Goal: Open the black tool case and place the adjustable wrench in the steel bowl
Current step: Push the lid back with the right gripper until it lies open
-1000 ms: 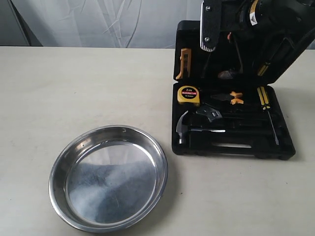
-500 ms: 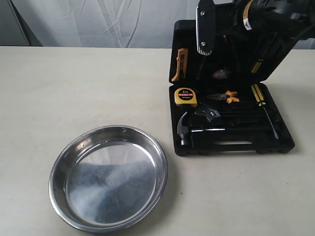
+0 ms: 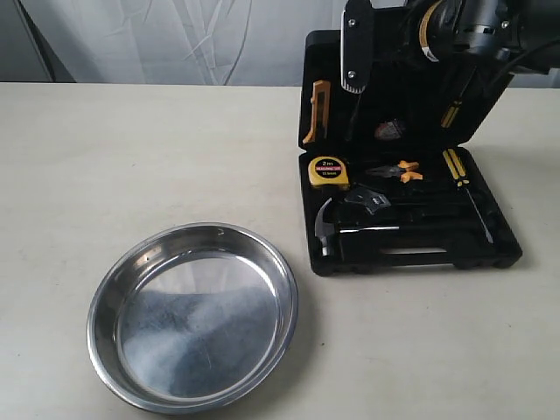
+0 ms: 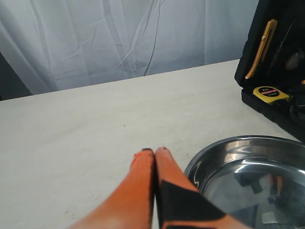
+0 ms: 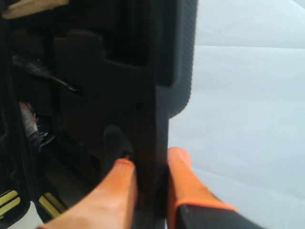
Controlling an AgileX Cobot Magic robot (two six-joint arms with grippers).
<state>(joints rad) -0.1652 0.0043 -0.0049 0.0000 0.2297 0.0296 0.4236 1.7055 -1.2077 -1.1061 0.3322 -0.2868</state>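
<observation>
My right gripper (image 5: pixel 150 164) clamped on the raised case lid (image 3: pixel 398 96), adjustable wrench (image 3: pixel 373 201) in the tray (image 3: pixel 420 260) well below it, next to a tape measure (image 3: pixel 328 170) marked "2m", left gripper (image 4: pixel 153 151) pinched closed beside the steel bowl (image 3: pixel 192 315)

Steel bowl (image 3: pixel 192 317) left of tool case (image 3: pixel 420 264) (adjustable wrench (image 3: pixel 376 203) inside)

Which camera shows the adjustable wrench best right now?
The exterior view: the adjustable wrench lies in the open black tool case, silver head between tape measure and hammer. The left wrist view cuts the case off before it; the right wrist view shows only the inside of the lid.
</observation>
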